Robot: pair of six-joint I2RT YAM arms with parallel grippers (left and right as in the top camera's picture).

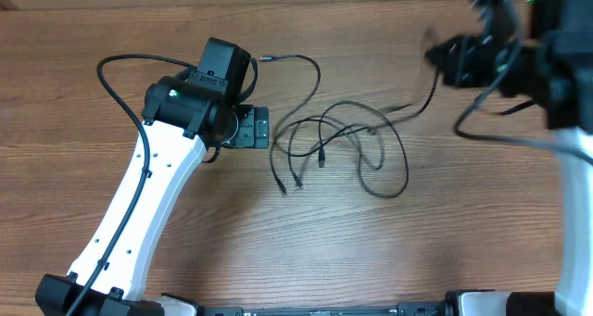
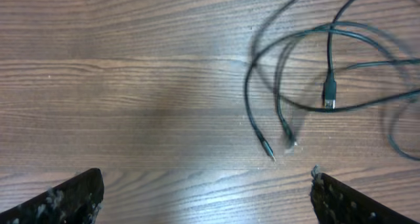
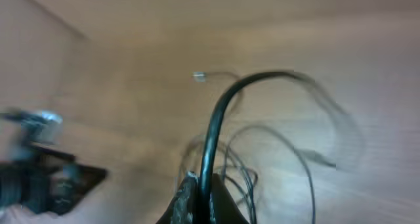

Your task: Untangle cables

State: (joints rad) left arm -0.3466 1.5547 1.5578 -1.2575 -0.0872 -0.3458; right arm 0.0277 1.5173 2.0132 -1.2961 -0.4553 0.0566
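Right wrist view: the right gripper (image 3: 197, 201) is pinched shut on one black cable (image 3: 213, 132). The cable climbs straight out from between the fingers, then curls over toward 2 o'clock, where it goes blurry. Past it, more thin loops lie on the wooden table (image 1: 463, 242), and a small silver plug end (image 3: 199, 76) shows at about 12 o'clock from the fingers.

From overhead, that gripper sits at roughly 1 o'clock from the main tangle of cables (image 1: 343, 140), and the held strand runs from the heap up to it. The tangle lies near the middle of the table in loose, overlapping loops. Two plug ends poke out on its 7 o'clock side, and one strand arcs away toward 11 o'clock.

The left gripper (image 2: 207, 184) stands wide open with nothing between its fingers, just beside the tangle at 9 o'clock and pointing down at the table. In its own camera the loops fill the 1 to 3 o'clock corner. A USB plug (image 2: 329, 96) hangs among them there, and a thin jack tip (image 2: 269, 153) lies nearest the open jaws.
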